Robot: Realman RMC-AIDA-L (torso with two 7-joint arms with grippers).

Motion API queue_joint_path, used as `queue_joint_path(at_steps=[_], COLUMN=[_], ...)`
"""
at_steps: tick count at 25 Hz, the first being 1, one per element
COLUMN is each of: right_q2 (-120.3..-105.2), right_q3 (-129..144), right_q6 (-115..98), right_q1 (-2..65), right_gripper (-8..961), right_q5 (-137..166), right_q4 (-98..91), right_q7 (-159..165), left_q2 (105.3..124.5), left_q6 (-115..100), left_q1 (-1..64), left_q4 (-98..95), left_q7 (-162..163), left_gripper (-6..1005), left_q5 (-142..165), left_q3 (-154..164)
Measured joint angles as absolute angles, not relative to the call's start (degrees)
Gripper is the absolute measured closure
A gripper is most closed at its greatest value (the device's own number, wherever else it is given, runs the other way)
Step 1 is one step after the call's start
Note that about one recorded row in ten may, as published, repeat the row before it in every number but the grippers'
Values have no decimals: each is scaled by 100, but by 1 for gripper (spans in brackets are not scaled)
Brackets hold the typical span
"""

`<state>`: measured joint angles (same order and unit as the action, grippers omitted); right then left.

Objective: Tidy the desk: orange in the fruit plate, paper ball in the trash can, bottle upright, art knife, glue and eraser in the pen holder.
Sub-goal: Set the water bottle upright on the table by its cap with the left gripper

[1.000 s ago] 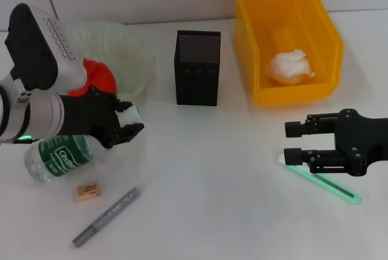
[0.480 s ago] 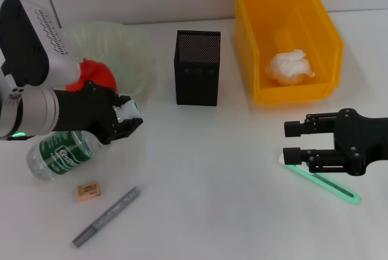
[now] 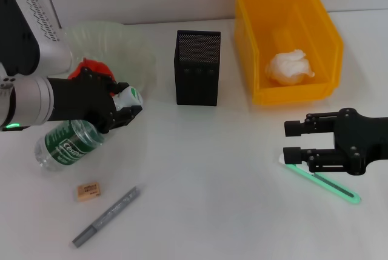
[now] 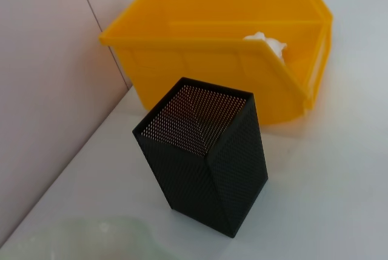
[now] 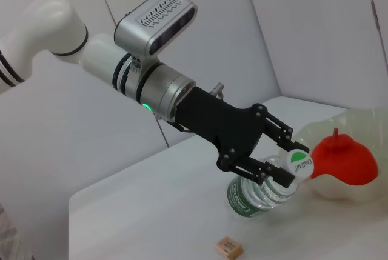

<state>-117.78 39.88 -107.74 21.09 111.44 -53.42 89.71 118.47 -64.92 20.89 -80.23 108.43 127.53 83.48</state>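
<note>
Now your left gripper [image 3: 124, 110] has its black fingers clamped on the neck of the clear ribbed plastic bottle [image 3: 68, 143], which tilts, base on the white bench [image 3: 206, 199], before the translucent fruit plate [image 3: 130, 51]. Your right gripper [image 3: 290, 142] hovers, fingers narrowly parted, over the slim green art knife [image 3: 333, 187].

The left pincer [image 3: 124, 110] covers the neck of the bottle [image 3: 66, 143] and part of the orange [image 3: 91, 69]. The right pincer [image 3: 291, 140] hides one end of the green art knife [image 3: 330, 187]. The eraser [image 3: 88, 191] label is too small to read.
</note>
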Motion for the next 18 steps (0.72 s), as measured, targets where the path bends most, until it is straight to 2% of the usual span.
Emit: queue_joint_path(at_steps=[18], right_q2=[-11759], right_q3=[4017], right_q6=[-10694], right_q1=[2152], right_gripper=[350], right_q5=[11145], right_q4=[-5344], right_q7=[8951], left_q2=[11839], left_q6=[-6593], left_q1=[2041], left_q4=[-8269], left_q7=[11004], left_gripper=[557], left_q5=[12767], left_q3=[8330])
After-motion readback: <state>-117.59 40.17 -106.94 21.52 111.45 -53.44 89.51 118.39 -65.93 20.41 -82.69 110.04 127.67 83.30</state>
